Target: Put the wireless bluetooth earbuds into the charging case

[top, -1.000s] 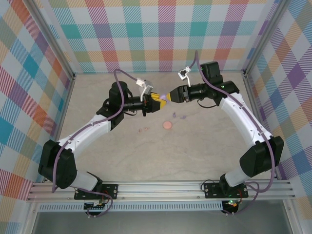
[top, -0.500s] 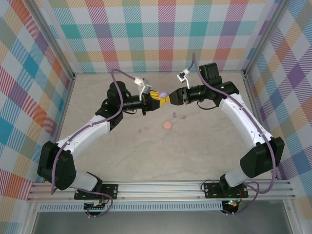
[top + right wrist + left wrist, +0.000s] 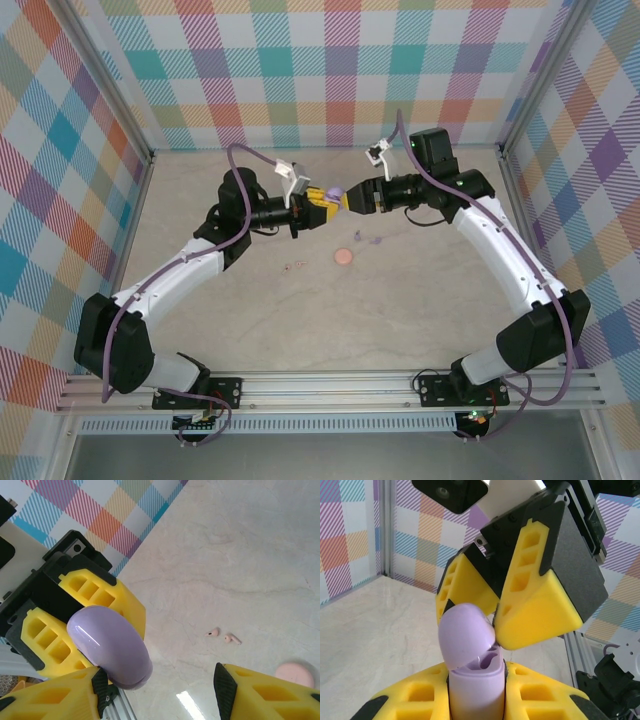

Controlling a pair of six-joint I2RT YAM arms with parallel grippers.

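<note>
Gripping the purple charging case (image 3: 473,687) with the left gripper (image 3: 318,203), lid (image 3: 465,630) tipped open. Touching that lid with one yellow finger (image 3: 532,605) of the right gripper (image 3: 347,199), jaws spread apart. Pale pink earbuds (image 3: 223,636) well away from the case, down on the tabletop (image 3: 250,555).

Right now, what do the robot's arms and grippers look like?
The left arm and right arm have glossy white links, black joint housings and black bases on a silver rail. A loose purple cable runs along each. The left gripper and right gripper have black bodies and chunky yellow fingers with rectangular cut-outs.
</note>
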